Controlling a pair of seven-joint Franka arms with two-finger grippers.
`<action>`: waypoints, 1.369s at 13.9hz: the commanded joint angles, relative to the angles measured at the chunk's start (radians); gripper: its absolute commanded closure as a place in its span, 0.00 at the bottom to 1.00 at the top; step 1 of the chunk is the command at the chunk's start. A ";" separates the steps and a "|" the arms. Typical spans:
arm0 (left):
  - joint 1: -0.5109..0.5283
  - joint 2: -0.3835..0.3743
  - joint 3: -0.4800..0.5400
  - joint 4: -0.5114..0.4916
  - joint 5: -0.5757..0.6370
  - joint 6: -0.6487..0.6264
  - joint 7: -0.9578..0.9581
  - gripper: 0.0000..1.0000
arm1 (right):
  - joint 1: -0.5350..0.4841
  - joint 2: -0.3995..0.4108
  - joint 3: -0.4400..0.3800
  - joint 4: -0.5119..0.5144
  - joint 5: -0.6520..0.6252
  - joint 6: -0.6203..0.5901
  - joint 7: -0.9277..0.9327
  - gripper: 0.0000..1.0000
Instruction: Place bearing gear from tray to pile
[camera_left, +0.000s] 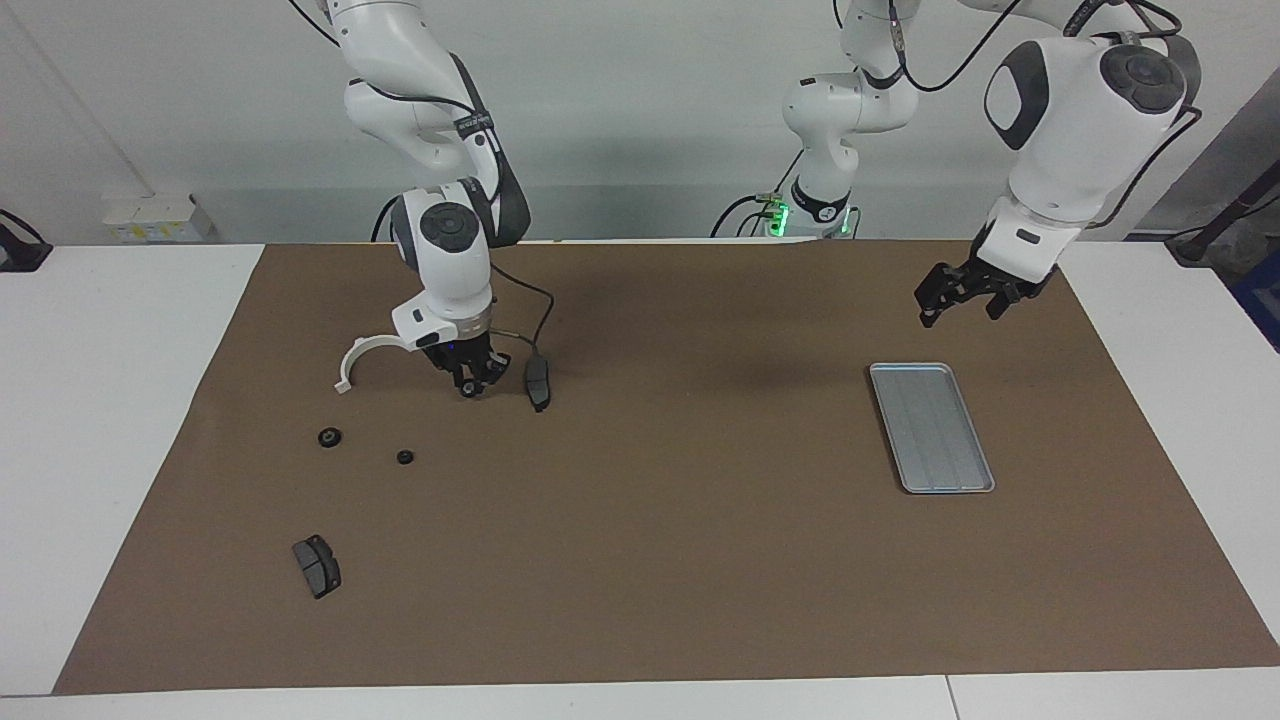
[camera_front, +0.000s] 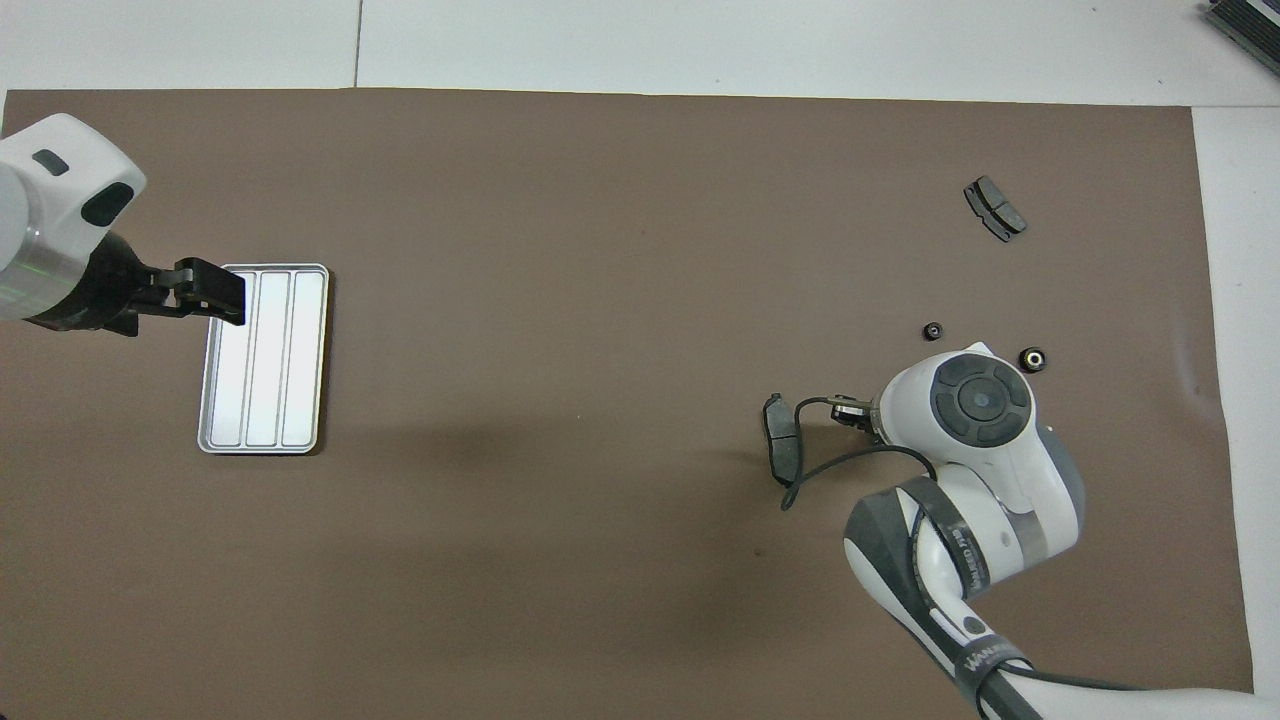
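Two arms are seen, each built of glossy white rounded shells with dark grey joint bands and round dark grey caps at the wrist. A black two-finger gripper is carried by each, the right gripper (camera_left: 470, 383) under a white wrist and the left gripper (camera_left: 958, 292) below a white wrist; thin black cables are looped along the links. Green lights are shown at one base, and a lettered black band is wrapped around the right forearm.
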 joint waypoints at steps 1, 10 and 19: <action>-0.005 -0.007 0.009 -0.005 0.016 0.018 0.001 0.00 | -0.036 -0.040 0.014 -0.023 0.078 -0.029 -0.097 0.06; 0.072 -0.009 0.018 -0.008 0.016 0.027 0.011 0.00 | -0.100 -0.045 0.011 0.330 0.133 -0.341 -0.284 0.00; 0.072 -0.009 0.018 -0.015 0.016 0.061 0.144 0.00 | -0.209 -0.045 -0.001 0.629 0.195 -0.526 -0.496 0.00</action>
